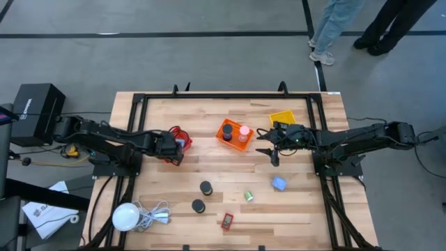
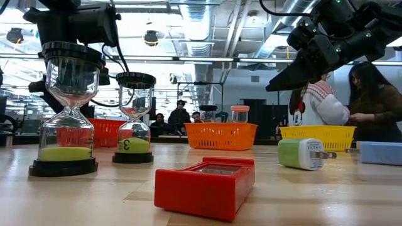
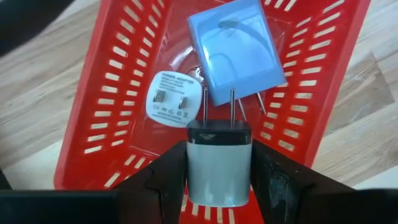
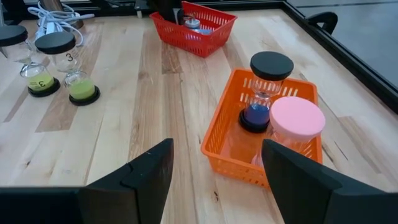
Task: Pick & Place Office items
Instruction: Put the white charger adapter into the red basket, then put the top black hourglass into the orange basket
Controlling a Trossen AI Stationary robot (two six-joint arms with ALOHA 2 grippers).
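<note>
Left gripper [image 3: 217, 180] fingers clamped on white charger [image 3: 219, 163] over red basket [image 3: 112, 74], two chargers inside; right gripper [image 4: 214, 174] fingers apart, empty; hourglasses [image 1: 205, 188], green charger [image 1: 248, 196] left on desk [image 1: 306, 216].

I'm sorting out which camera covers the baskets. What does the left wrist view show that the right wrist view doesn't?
Only the left wrist view shows inside the red basket: a blue plug, a white plug, and a grey plug held between the left gripper fingers above it.

Only the right wrist view shows the orange basket holding a blue hourglass and a pink-capped one, two green hourglasses on the table, and the open right gripper.

Both show the red basket and the wooden table.
</note>
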